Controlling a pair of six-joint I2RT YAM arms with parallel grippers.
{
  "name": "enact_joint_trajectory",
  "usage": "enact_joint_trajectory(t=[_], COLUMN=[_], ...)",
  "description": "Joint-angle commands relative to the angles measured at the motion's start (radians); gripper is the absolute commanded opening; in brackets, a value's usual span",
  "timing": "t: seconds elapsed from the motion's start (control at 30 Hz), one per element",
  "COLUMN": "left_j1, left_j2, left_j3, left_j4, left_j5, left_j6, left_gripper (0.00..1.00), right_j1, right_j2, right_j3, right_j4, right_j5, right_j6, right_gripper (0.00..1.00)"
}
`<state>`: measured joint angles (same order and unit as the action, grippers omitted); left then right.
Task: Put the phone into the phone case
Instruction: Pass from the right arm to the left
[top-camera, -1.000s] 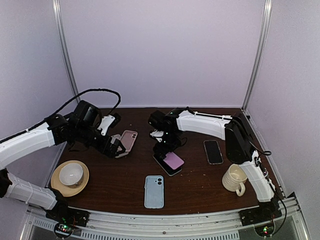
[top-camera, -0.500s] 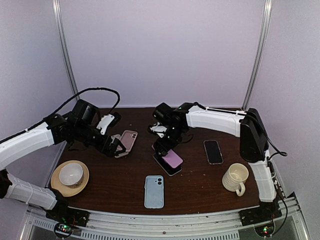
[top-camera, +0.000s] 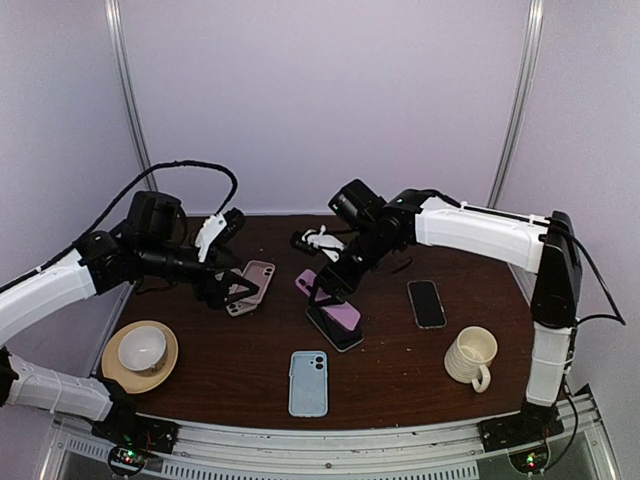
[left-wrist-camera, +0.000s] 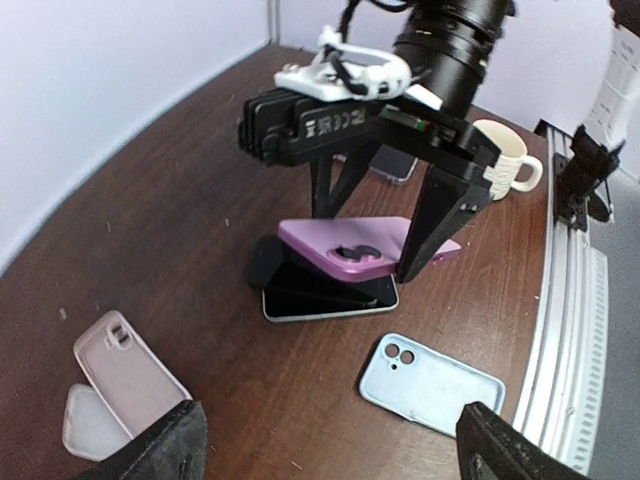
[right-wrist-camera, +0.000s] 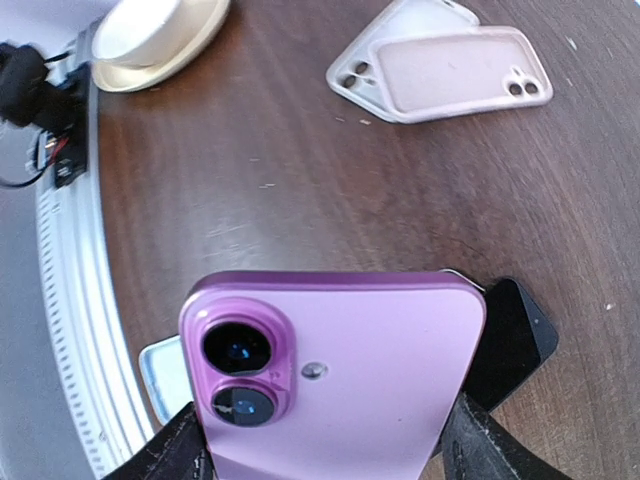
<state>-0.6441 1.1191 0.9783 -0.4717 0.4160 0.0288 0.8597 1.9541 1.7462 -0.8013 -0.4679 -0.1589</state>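
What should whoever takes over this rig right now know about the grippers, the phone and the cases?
Right gripper: shut on the purple phone, holding it tilted, off the table.
Left gripper: open and empty, beside the pink case.
A black flat item, probably a case, lies on the table right under the phone. The blue case lies nearer the arm bases.
Done: phone gripped and lifted.
Left: the phone is not in any case yet; lower it and press it in.
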Motion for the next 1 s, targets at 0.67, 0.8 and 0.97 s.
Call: enact_joint_trajectory(t=[0.67,0.8,0.97], left_j1=[-0.150,-0.193,-0.201], left_j2=[0.199,0.228,0.240], left_j3=[0.303,0.306,0.275], left_j4=[0.010,0.073,0.169], left_j5=[0.290,0.280,0.245], left_j6=[1.106,1.100,1.063], left_gripper=[0.77,0.78,0.76], right_j1=[0.003,0.005,0.010], right_j2=[-0.251,-0.253,-0.272], right_j3=[0.128,0.129,0.128], right_j4=[-0.292,-0.273,-0.245], right_j5=[-0.319,-0.355,-0.364], right_j6=[-0.273,-0.261,-0.246], right_gripper=[0.50,0.50,0.50])
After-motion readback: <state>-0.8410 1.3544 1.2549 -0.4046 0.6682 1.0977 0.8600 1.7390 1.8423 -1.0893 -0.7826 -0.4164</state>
